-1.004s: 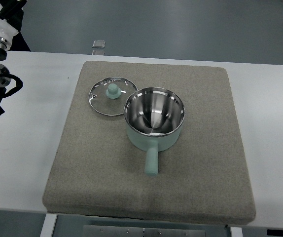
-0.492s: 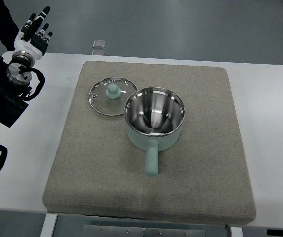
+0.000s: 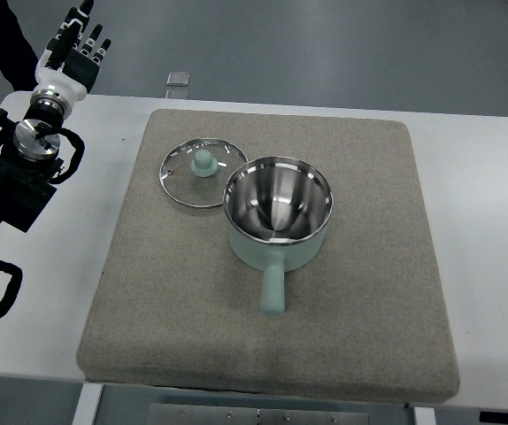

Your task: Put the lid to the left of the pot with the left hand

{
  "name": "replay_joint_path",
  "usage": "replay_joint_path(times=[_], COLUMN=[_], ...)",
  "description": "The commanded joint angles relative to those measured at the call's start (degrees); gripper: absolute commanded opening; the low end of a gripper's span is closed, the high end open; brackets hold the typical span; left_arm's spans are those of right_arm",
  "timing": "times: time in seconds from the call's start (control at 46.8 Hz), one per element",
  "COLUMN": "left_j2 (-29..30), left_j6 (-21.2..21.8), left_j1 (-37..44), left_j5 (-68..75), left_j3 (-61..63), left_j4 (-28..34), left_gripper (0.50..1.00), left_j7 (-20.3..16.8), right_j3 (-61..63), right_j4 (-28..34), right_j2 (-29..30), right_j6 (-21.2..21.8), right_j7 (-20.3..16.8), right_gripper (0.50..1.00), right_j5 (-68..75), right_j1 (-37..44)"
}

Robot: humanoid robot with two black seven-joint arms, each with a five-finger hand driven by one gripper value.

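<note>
The left robot hand (image 3: 74,46) is raised above the far left corner of the white tabletop (image 3: 50,292), its fingers (image 3: 84,12) spread and straight, holding nothing; its arm comes in along the left edge as a silver wrist joint and black links with a looping cable. It is well apart from the things on the grey mat (image 3: 360,310) that covers the middle of the tabletop. The glass lid (image 3: 198,173), with a metal rim and a pale green knob, lies flat on the mat toward its far left corner, knob up, just beside the left far side of the pot (image 3: 278,213); whether their rims touch cannot be told. The pot is pale green with a shiny steel inside, uncovered, standing near the mat's middle, its green handle pointing toward the near edge. A small grey object (image 3: 177,79) sits beyond the tabletop's far edge.
</note>
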Motion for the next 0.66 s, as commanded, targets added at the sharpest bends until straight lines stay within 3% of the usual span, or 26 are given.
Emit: replay_joint_path(times=[0.0,0.641], left_j2=[0.0,0.0], left_j6=[0.1,-0.2], left_j1=[0.2,0.5], left_j5=[0.0,0.7], left_j3=[0.1,0.1], left_j4=[0.0,-0.5], left_gripper=[0.996,0.996], left_j7=[0.0,-0.1], right_j3=[0.0,0.6], right_j4=[0.0,0.0], right_j2=[0.0,0.0], right_j6=[0.0,-0.2], right_j7=[0.0,0.3], right_gripper=[0.924,0.924], right_j5=[0.0,0.4], right_j1=[0.0,0.1])
